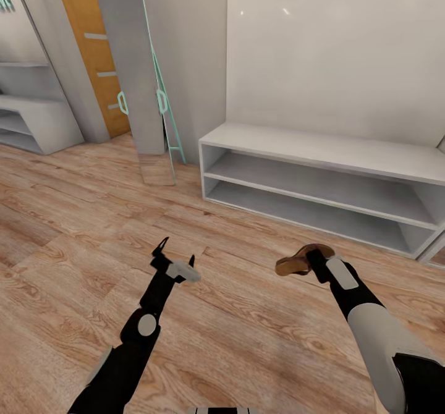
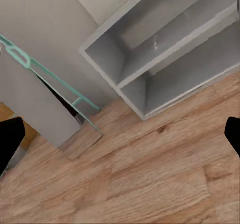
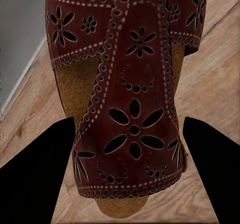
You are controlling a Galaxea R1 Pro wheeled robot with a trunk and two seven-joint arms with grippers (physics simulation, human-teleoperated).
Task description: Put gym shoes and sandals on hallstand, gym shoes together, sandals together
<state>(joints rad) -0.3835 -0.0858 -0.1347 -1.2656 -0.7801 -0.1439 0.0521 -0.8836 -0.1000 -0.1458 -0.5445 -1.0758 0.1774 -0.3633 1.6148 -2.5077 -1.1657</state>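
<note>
R pincer [image 1: 307, 264] is clamped on 1 sandal [image 1: 295, 262], held above the corridor floor [image 1: 74, 228] in front of the hallstand [image 1: 321, 182]; right wrist view shows its dark punched-flower straps [image 3: 132, 83] btwn the 2 fingers [image 3: 37, 174]. L pincer [image 1: 176, 253] hangs w/ fingers spread, nothing in it, over bare planks. Both hallstand shelves have no shoes. A mirror [image 1: 133, 62] leans on the wall near the rack's end

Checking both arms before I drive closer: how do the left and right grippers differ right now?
The left gripper is open and holds nothing; the right gripper is shut on a sandal. The left gripper points toward the hallstand's end by the mirror; the right gripper points toward the hallstand. Both hang above the floor, short of the hallstand.
</note>
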